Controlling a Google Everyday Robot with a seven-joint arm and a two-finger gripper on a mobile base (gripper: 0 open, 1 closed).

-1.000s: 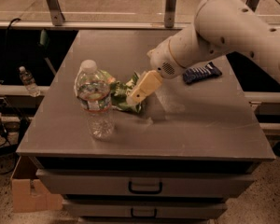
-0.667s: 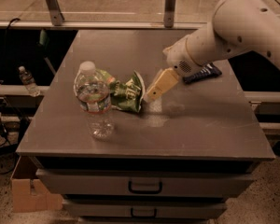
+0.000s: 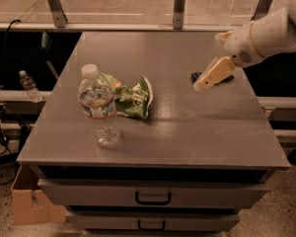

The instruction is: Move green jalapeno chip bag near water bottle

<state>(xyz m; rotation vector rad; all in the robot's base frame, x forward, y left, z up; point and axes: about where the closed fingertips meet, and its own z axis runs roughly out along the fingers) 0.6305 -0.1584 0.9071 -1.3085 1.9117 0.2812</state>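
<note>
Three items are recorded on one grey tabletop (image 3: 197,132), which is carried on a cabinet with two handled drawers (image 3: 153,197). A white arm (image 3: 271,33) is seen entering from the right edge. At its end, the pincer (image 3: 207,80) is held over the right rear part of the tabletop, angled down and to the left. Whether it is parted or closed cannot be told. The green jalapeno chip bag (image 3: 133,98) is found left of centre, well apart from the pincer and to its left.

A railing with metal posts (image 3: 177,6) is noted behind the tabletop. A cardboard box (image 3: 29,201) is noted on the speckled floor at lower left. A small distant bottle (image 3: 28,85) is noted on a ledge at far left.

The water bottle (image 3: 98,107) is recorded upright, clear, with a white cap and a label band. The bag is found lying just beside it on the right, partly behind it. The bag is crumpled, green with paler edges, and a white patch is visible. A dark wrapper (image 3: 194,76) is partly hidden behind the pincer.
</note>
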